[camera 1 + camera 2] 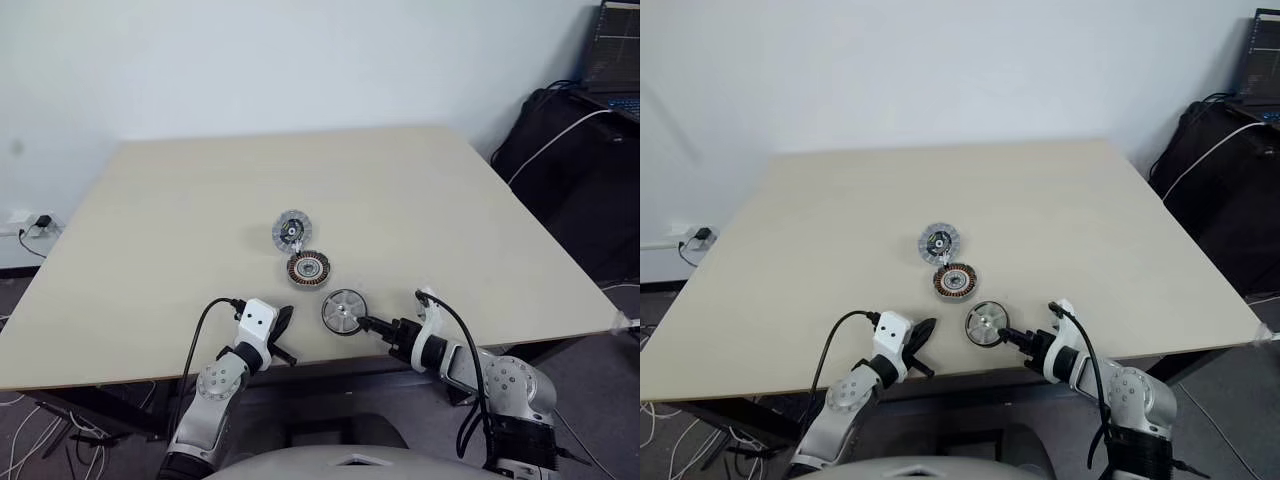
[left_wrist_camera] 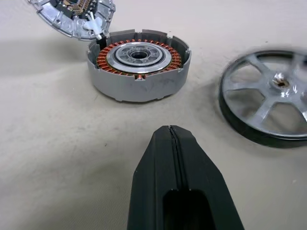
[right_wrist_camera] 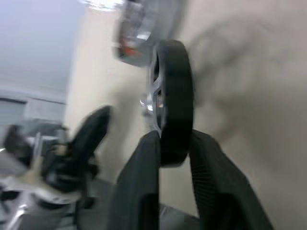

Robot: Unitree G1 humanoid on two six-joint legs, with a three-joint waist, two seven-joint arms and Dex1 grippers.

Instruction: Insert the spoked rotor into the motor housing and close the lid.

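Nearest the front edge of the bench [image 1: 150, 250], the left claw [image 1: 284, 322] sits with its two black fingers pressed together, nothing in it, tip aimed toward the parts. Just to its right, the right claw [image 1: 366, 324] has its fingers either side of the rotor's [image 1: 342, 311] dark rim; in the right wrist view they're pinching the rim of the rotor [image 3: 170, 103], one finger on each face. The rotor sits near the front edge, spokes and small hub facing up, bit blurry in the left wrist view.

A little further in is the housing [image 1: 308, 268], flat on the bench, copper windings ringed around a silvery centre, open side up. It's just beside the rotor but not touching it.

Right behind that is the lid [image 1: 290, 230], ribbed rim and dark centre showing. In the left wrist view its edge meets the housing's back wall.
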